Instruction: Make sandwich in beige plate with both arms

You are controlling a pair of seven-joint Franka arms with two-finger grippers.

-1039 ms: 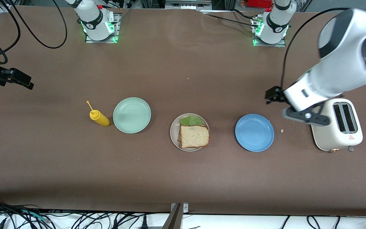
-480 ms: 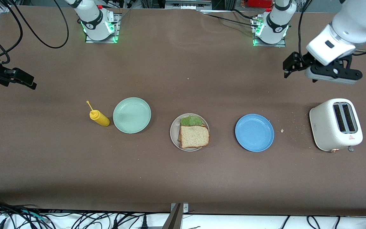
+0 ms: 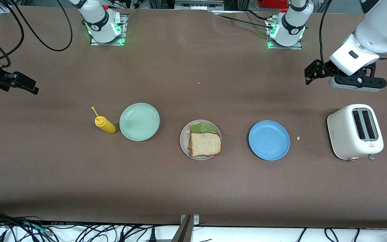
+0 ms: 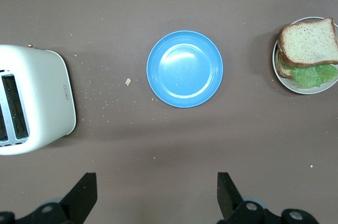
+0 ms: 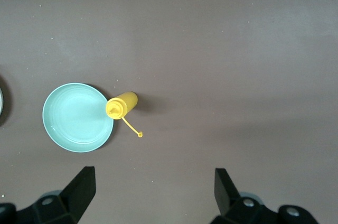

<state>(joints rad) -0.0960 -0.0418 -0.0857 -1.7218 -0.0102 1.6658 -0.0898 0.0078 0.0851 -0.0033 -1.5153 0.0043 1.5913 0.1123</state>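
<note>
Sandwich (image 3: 205,142) sits on beige plate (image 3: 184,140), well apart from both grippers. Left gripper (image 4: 154,202) & right gripper (image 5: 151,197): jaws wide, empty, over bare table.

the light is even and fairly bright, falling from overhead, so the brown tabletop (image 3: 193,188) shows only soft, short shadows beside the blue plate (image 3: 269,140) and the toaster (image 3: 354,131). a pale sheen lies on the mint-green plate (image 3: 139,121), and broad dim bands cross the tabletop under the raised arms. all three views are sharp, with no motion blur; green lamps glow at the arm bases.
</note>
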